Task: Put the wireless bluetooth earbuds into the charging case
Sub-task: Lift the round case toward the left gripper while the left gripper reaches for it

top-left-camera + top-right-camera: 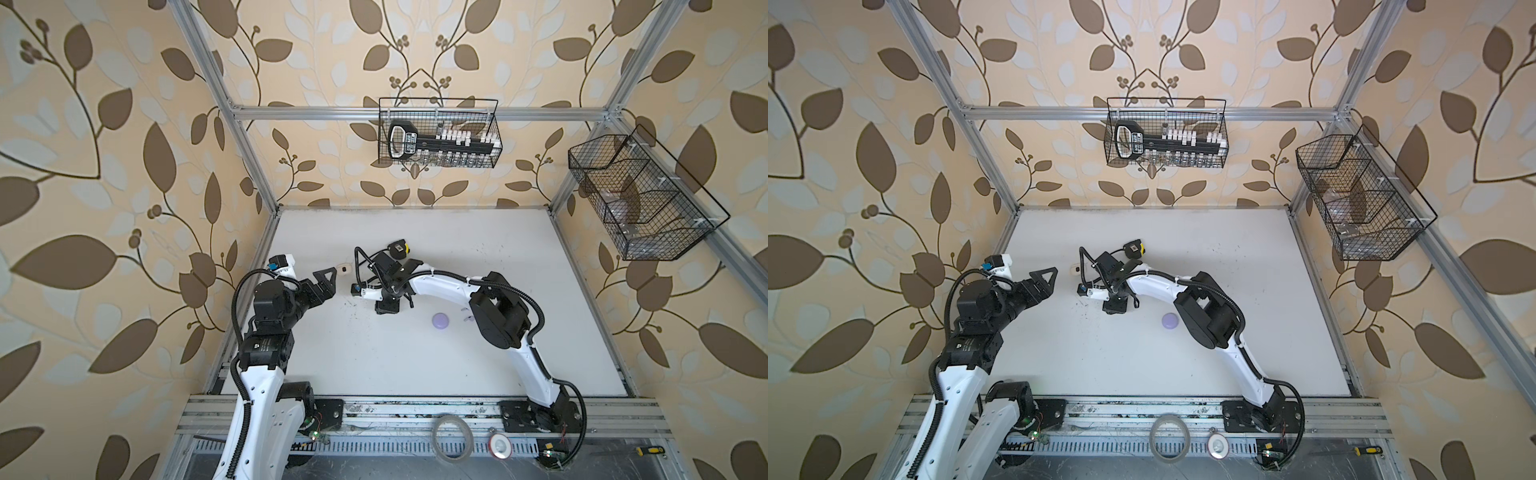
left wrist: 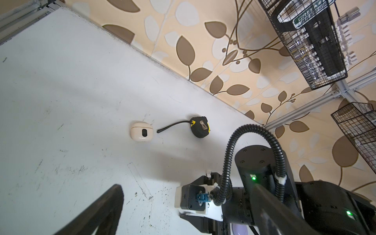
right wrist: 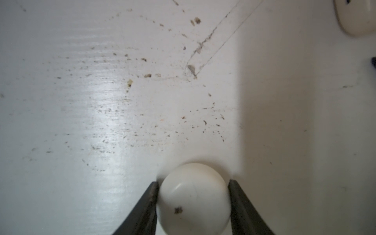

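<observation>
In the right wrist view a white round charging case (image 3: 193, 199) sits on the table, and my right gripper (image 3: 193, 182) is shut on it, one finger against each side. In both top views this gripper (image 1: 386, 309) points straight down at mid table and hides the case. My left gripper (image 1: 330, 282) hangs open and empty, just left of a shut cream case (image 1: 344, 270) (image 2: 141, 132). A shut lavender case (image 1: 440, 320) (image 1: 1170, 321) lies right of the right gripper. A tiny pale piece (image 1: 468, 319) beside it may be one of the earbuds; it is too small to tell.
A black and yellow tape measure (image 1: 399, 249) (image 2: 200, 127) lies behind the right wrist. Wire baskets hang on the back wall (image 1: 438, 133) and the right wall (image 1: 640, 199). A tape roll (image 1: 452, 442) rests on the front rail.
</observation>
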`<control>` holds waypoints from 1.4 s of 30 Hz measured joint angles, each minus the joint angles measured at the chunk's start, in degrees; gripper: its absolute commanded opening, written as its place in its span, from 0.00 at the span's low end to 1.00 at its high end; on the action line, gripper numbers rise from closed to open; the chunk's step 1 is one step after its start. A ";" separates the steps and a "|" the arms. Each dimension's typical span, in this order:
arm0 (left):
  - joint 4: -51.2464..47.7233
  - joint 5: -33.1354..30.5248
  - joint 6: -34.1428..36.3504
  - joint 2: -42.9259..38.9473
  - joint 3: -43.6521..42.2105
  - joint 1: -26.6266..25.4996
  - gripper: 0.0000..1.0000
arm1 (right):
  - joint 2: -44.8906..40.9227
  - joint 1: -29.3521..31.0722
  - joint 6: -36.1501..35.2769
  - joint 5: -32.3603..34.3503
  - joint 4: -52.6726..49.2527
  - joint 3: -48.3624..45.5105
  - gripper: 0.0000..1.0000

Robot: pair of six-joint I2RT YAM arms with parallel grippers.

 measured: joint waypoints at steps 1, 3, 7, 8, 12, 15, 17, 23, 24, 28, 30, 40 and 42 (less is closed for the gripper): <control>0.00 0.02 0.07 0.00 0.00 0.00 0.99 | -0.85 -0.17 0.52 0.07 0.87 -1.44 0.30; 0.02 0.09 0.22 0.00 0.00 0.00 0.99 | -3.43 -0.76 2.10 0.28 2.89 -5.64 0.30; 0.59 1.62 0.24 0.07 -0.02 0.00 0.98 | -14.38 -2.75 7.39 1.29 11.76 -20.41 0.31; 1.25 2.45 0.09 0.07 -0.11 0.00 0.98 | -18.34 -3.08 8.39 2.25 14.71 -24.59 0.31; 7.26 9.29 -2.01 1.01 -1.46 -0.52 0.93 | -35.78 -1.55 9.77 7.89 27.54 -38.60 0.28; 12.90 15.12 -4.59 3.21 -2.29 -2.54 0.90 | -45.46 1.31 9.03 12.11 36.48 -44.85 0.28; 15.34 17.66 -5.20 4.96 -2.36 -5.11 0.90 | -50.25 2.84 7.91 13.97 40.92 -48.02 0.27; 17.88 21.75 -2.49 4.83 -2.34 -16.00 0.84 | -60.41 6.23 2.27 19.19 45.90 -52.33 0.27; 18.12 22.08 -1.33 4.35 -2.34 -17.79 0.83 | -61.99 6.95 1.22 19.63 46.05 -52.68 0.27; 18.18 22.67 2.91 1.46 -2.34 -22.53 0.78 | -66.75 9.92 -2.14 20.90 48.11 -54.31 0.27; 18.16 22.67 4.63 0.63 -2.34 -23.91 0.75 | -67.63 11.80 -3.76 21.99 49.72 -55.49 0.27; 17.81 22.67 8.39 0.15 -2.34 -26.51 0.67 | -60.89 17.03 -8.92 26.60 51.65 -56.13 0.23; 17.57 22.64 8.68 0.11 -2.34 -26.73 0.65 | -60.89 17.14 -8.96 26.86 51.63 -55.63 0.23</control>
